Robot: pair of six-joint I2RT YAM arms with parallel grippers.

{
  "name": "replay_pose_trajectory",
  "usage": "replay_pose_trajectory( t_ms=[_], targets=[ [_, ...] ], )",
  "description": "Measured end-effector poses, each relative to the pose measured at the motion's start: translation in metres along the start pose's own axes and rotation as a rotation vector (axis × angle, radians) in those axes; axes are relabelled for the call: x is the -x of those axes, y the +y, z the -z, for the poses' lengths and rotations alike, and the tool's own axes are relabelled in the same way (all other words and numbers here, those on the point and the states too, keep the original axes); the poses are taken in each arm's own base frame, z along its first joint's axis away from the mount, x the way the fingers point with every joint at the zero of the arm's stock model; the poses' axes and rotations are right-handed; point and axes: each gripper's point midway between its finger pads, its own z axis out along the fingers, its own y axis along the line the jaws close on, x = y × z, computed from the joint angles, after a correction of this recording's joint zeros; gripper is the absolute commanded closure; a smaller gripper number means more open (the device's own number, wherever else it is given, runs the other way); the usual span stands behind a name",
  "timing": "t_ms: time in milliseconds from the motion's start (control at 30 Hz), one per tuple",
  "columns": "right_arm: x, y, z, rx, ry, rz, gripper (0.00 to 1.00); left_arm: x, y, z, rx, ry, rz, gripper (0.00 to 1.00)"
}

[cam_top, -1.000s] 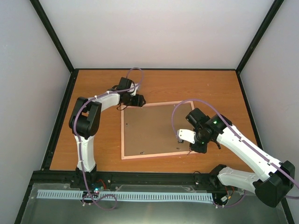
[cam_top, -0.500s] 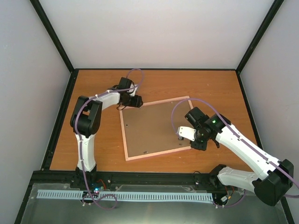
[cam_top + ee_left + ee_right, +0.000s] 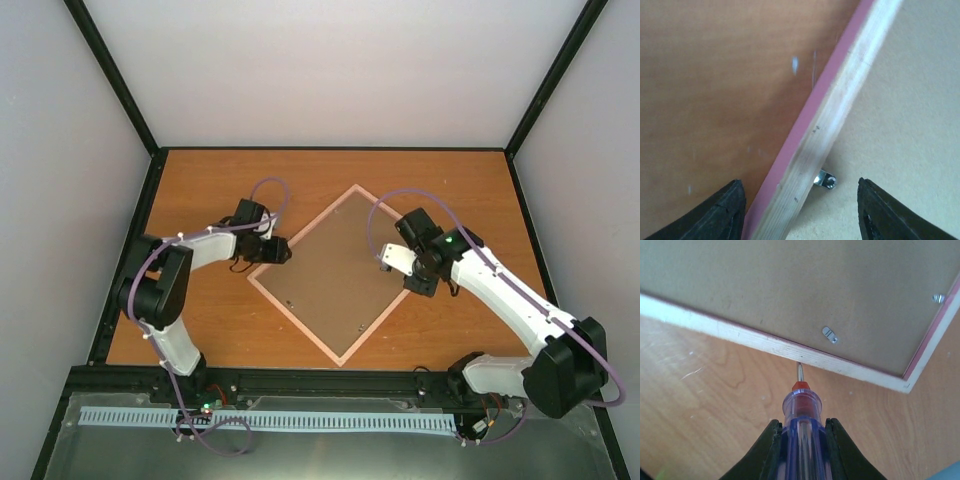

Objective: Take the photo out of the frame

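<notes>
Open left end effector (image 3: 800,201) straddles the face-down frame (image 3: 330,275) rim, backboard (image 3: 790,290) seated inside. Right end effector (image 3: 801,440) grips a screwdriver (image 3: 800,410), tip at the rim.

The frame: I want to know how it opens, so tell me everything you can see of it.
The frame lies face down on the table, turned like a diamond. Its brown hardboard back faces up, inside a pale wood rim with a pink outer edge. Small metal clips sit on the back. The open left gripper straddles its rim; the screwdriver in the right gripper points at its outer edge.
</notes>
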Motion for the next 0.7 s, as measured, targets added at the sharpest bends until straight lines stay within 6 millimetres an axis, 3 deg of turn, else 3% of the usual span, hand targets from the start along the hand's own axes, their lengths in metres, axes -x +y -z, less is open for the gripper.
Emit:
replay_pose_trajectory(
  t_ms=[233, 433, 700],
  targets=[
    [0.016, -0.025, -0.008, -0.042, -0.018, -0.034, 0.97, -0.048, -0.001, 0.023, -0.006, 0.014, 0.06, 0.4],
    [0.026, -0.039, -0.014, -0.065, -0.024, -0.047, 0.97, -0.093, -0.016, 0.037, -0.049, 0.03, 0.091, 0.4],
    [0.038, -0.057, -0.022, -0.096, -0.023, -0.071, 0.97, -0.137, -0.042, 0.045, -0.138, 0.024, 0.128, 0.41]
  ],
)
